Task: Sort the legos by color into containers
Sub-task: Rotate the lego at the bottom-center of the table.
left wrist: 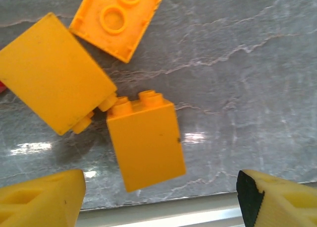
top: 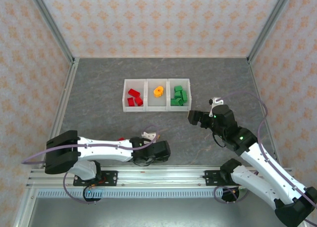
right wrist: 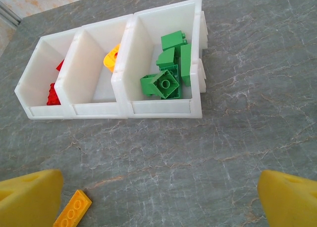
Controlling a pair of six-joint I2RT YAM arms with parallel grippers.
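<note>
The left gripper (left wrist: 158,196) hangs low over the table (left wrist: 247,63) with its yellow fingers (left wrist: 44,199) spread wide, touching nothing. Just ahead of the gap lies an orange brick (left wrist: 146,140) on its side, smooth-faced and glossy, with its studs pointing away from the fingers. Those studs meet the studs of a larger orange brick (left wrist: 52,73) lying askew to its left. Beyond both is a flat orange piece (left wrist: 116,16) with raised rings on its face.

From above, this gripper (top: 158,150) sits at the near edge of the grey marbled table, well apart from the bins (top: 156,108).

The right gripper (right wrist: 158,202) is also wide open and empty, held above the table in front of the row of three white joined bins (right wrist: 163,108). A studded orange strip (right wrist: 73,209) lies near its left finger. The right bin holds green bricks (right wrist: 171,68), the middle one an orange piece (right wrist: 111,58), the left one red bricks (right wrist: 53,90).
</note>
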